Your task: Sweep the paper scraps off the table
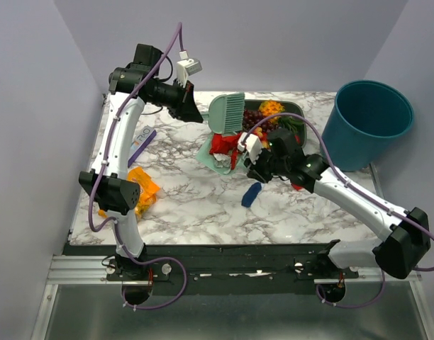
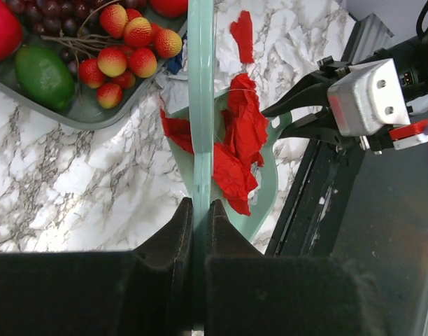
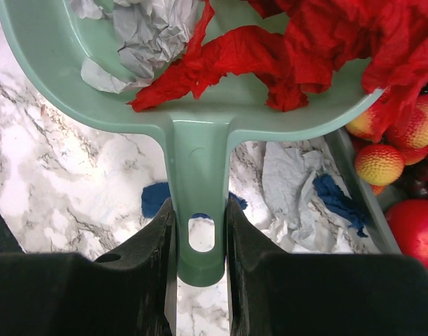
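My right gripper (image 1: 244, 152) (image 3: 198, 203) is shut on the handle of a pale green dustpan (image 1: 206, 150) (image 3: 53, 63). The pan holds red scraps (image 3: 270, 49) (image 2: 242, 140) and a grey-white scrap (image 3: 158, 28). My left gripper (image 1: 196, 106) (image 2: 201, 203) is shut on the handle of a green brush (image 1: 227, 113), held over the pan. On the marble table (image 1: 203, 205) lie a dark blue scrap (image 1: 250, 194) under the handle (image 3: 154, 198), grey-white paper (image 3: 291, 189), another blue bit (image 3: 340, 199), and a red scrap (image 2: 243, 35).
A dark tray of fruit (image 1: 291, 108) (image 2: 74, 112) stands at the back, right behind the pan. A teal bin (image 1: 369, 124) stands off the table's right back corner. An orange snack bag (image 1: 142, 191) and a purple box (image 1: 141, 146) lie at the left.
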You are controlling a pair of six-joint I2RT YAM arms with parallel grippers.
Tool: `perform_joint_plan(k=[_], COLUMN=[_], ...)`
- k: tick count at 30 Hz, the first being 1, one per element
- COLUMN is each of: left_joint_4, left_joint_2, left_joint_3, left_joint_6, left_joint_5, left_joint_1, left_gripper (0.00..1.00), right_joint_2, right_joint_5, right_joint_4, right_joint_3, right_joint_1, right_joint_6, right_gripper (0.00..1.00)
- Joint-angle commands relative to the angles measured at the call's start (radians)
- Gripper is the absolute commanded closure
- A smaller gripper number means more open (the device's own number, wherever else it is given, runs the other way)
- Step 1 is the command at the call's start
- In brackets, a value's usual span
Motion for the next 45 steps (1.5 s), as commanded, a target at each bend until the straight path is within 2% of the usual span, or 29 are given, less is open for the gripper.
perform_joint_plan(k=[1,5,11,21,28,31,34,36,39,45], left_joint_4=[-0.096,-0.035,0.026,0.063,0.273,0.327,0.411,0.502,0.594,0.681], left_joint_2=[0.02,0.025,0.02,0.019,0.009,0.0,-0.041,-0.076,-0.145,-0.196], left_joint_3=[0.053,0.137,0.147,0.167,0.104,0.064,-0.042,-0.172,-0.325,-0.505], left_joint_6=[0.007,-0.035,-0.101,-0.114,-0.266,-0.286,-0.329,-0.349,-0.34,-0.367], left_joint_5=[0.109,0.218,0.316,0.261,0.269,0.251,0.131,0.004,-0.068,-0.09], left_joint_1=[0.019,0.032,0.033,0.048,0.116,0.131,0.148,0.162,0.17,0.188], left_gripper=[1.0,1.0,1.0,1.0,1.0,1.0,1.0,1.0,1.0,1.0], right_joint_2=[-0.055,-0.084,-0.103,-0.111,-0.141,-0.155,-0.161,-0.161,-0.154,-0.077], right_joint_5=[0.037,0.047,0.051,0.061,0.077,0.08,0.1,0.112,0.133,0.113], right_joint_4=[0.041,0.023,0.007,-0.017,-0.025,-0.031,-0.069,-0.095,-0.163,-0.335], right_joint_3=[-0.002,-0.009,-0.016,0.006,-0.005,-0.003,0.039,0.091,0.183,0.363], right_joint_1=[0.0,0.0,0.0,0.0,0.0,-0.002,-0.002,-0.002,-0.009,-0.113], right_joint_6=[-0.015,-0.014,-0.001,-0.001,0.003,0.017,0.037,0.043,0.052,0.104], right_gripper=[1.0,0.99,1.0,0.99,0.99,0.99,0.99,0.99,0.99,0.99])
